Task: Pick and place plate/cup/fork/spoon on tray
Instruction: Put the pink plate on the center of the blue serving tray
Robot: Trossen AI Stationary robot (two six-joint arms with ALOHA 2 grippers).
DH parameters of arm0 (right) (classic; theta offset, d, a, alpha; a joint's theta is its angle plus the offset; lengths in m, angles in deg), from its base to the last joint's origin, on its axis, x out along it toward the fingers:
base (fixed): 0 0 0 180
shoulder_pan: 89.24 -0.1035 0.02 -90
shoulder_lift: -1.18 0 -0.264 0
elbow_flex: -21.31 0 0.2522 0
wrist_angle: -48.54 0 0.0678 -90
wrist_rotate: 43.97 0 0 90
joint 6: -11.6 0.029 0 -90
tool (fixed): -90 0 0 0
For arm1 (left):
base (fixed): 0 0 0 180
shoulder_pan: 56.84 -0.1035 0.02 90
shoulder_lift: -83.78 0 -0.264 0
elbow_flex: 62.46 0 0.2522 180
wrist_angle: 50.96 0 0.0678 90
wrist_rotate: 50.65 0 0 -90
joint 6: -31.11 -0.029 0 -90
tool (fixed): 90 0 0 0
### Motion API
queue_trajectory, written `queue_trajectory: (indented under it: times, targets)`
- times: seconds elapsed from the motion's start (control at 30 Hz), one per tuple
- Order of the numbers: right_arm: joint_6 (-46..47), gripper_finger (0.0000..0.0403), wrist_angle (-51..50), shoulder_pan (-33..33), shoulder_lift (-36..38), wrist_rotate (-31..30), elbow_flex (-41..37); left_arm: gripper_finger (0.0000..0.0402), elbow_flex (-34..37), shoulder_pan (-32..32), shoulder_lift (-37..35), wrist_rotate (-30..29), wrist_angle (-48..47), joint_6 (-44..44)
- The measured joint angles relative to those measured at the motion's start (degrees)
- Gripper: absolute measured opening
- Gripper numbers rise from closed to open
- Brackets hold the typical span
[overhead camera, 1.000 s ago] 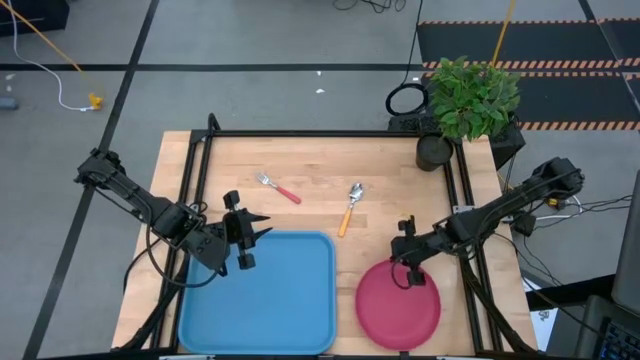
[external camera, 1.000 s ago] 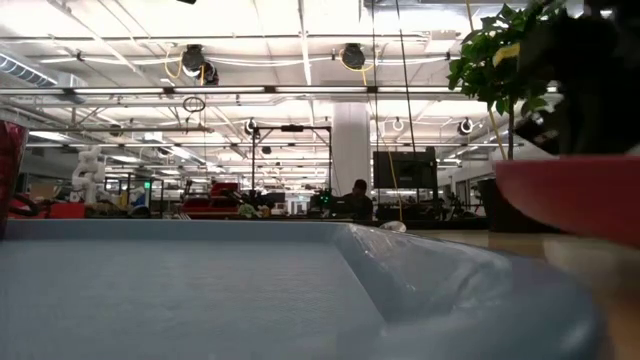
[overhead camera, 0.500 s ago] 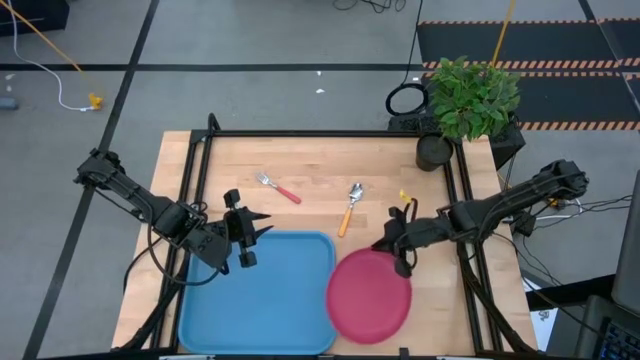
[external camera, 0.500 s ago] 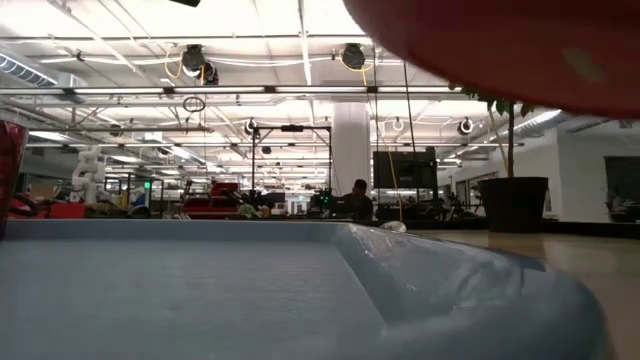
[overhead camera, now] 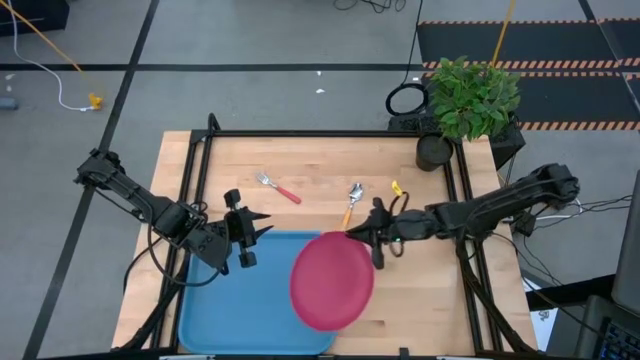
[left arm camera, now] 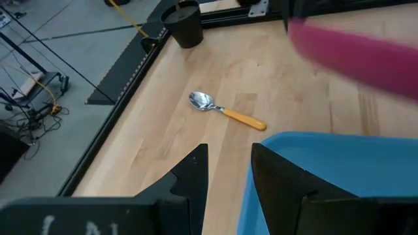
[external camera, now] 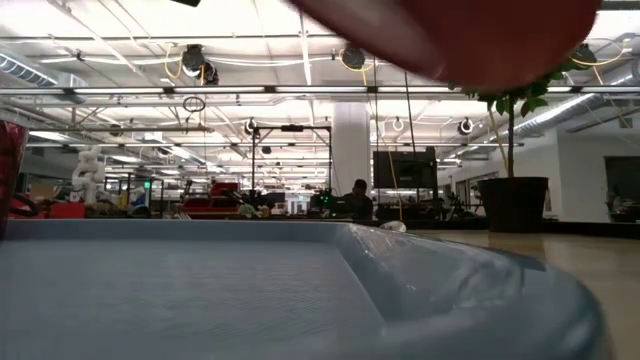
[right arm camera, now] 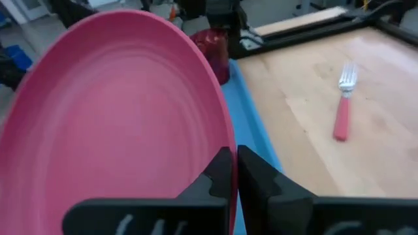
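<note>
Plate first: the large, flat, round pink-red plastic plate (overhead camera: pixel 332 279) hung above the right side of the big light blue rectangular plastic tray (overhead camera: pixel 255 295), its far edge reaching out past the tray's right rim over the pale wooden counter (overhead camera: pixel 320 165). The right hand (overhead camera: pixel 377 238) had its two dark fingers (right arm camera: pixel 222 171) pressed together on the plate's rim, and in the right wrist view the plate filled most of the picture, tilted, with a strip of blue tray rim beside it. In the low view only the plate's red underside showed, high up and clear of the tray.

The left hand (overhead camera: pixel 250 238) hovered at the tray's far left corner with its fingers (left arm camera: pixel 194 171) a little apart; it held nothing. A small dark red cup (right arm camera: pixel 212 51) showed in the right wrist view at that same corner, just under the left hand.

The small spoon with a silver metal bowl and orange handle (overhead camera: pixel 349 207) lay on the counter just beyond the tray's far right corner, close to the right hand. The small fork with silver tines and a red-pink handle (overhead camera: pixel 277 187) lay further left, well apart from the spoon. A green plant in a black pot (overhead camera: pixel 468 105) stood at the far right corner.
</note>
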Motion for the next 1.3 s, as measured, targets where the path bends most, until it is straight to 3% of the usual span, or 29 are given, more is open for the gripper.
queue_trajectory:
  times: [0.2,0.5,0.67,1.3]
  targets:
    - [1.26,0.0,12.46,1.62,-10.71,2.55,1.94,0.012,0.0,-0.64,0.0,-0.63,0.02,-1.69]
    - [2.59,0.0,15.22,1.94,-28.28,3.63,14.23,0.012,0.0,-2.74,-1.84,-8.25,-0.17,-4.84]
    - [2.55,0.0,15.17,2.37,-35.73,6.62,21.84,0.012,0.0,-3.02,-3.21,-9.31,-0.17,-4.56]
    - [3.4,0.0,15.67,4.62,-51.81,11.16,37.63,0.012,0.0,-3.02,-3.19,-9.43,-0.08,-5.86]
